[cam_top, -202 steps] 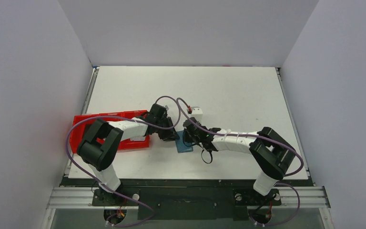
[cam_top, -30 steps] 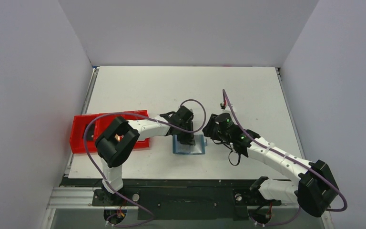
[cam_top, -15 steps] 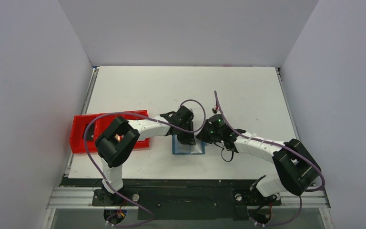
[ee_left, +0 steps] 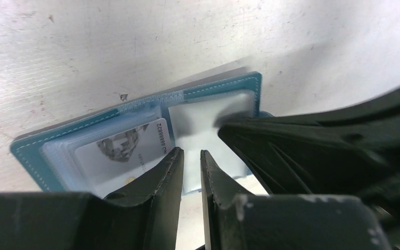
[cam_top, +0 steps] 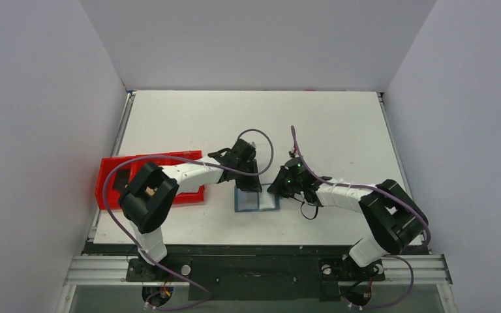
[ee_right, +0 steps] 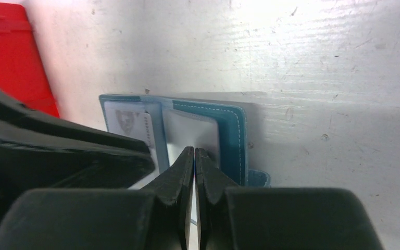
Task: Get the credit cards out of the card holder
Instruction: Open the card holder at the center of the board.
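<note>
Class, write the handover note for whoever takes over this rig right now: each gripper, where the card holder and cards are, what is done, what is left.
Left gripper: jaws a narrow gap apart over the middle of the card holder, nothing visibly between them.
Right gripper: jaws shut, tips at the holder's clear pocket; a pinch on anything cannot be told.
Holder: open on the table, right of the red tray.
Done: holder opened.
To do: a pale card sits in its pocket; pull the cards out.

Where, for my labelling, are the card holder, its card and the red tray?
card holder [ee_right: 234, 140], right wrist view, blue border.
card [ee_left: 120, 151], left wrist view, printed face.
red tray [ee_right: 10, 57], right wrist view, side.
</note>
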### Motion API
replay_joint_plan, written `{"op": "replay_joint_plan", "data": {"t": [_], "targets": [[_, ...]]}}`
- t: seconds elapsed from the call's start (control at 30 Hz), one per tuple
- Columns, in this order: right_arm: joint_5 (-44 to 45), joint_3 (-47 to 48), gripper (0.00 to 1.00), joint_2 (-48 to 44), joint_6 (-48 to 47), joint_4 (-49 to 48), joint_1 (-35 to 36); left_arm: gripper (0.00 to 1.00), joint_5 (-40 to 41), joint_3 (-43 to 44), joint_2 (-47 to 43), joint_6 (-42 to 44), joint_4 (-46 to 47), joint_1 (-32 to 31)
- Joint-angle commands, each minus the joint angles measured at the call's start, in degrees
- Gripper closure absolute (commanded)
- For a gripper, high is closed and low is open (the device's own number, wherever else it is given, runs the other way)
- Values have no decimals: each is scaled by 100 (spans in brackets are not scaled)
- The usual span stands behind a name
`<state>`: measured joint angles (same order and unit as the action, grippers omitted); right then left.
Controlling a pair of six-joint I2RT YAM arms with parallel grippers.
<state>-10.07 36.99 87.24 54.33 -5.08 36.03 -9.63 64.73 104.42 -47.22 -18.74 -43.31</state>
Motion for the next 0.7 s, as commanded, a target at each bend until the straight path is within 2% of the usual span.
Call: {"op": "replay_joint_plan", "data": {"t": [0.0,0.13,0.4,0.67], "targets": [[-62,-45,99,158,-54,-328,-28,83,3,-67,-521,165,-5,113],[-125,-51,97,271,-106,-364,-60,83,157,-268,-780,253,-120,239],[-962,25,89,429,-224,-853,-57,83,483,-824,-1116,436,-246,461],[-1291,88,86,526,-257,-964,-5,84,430,-987,-1037,445,-143,473]]}}
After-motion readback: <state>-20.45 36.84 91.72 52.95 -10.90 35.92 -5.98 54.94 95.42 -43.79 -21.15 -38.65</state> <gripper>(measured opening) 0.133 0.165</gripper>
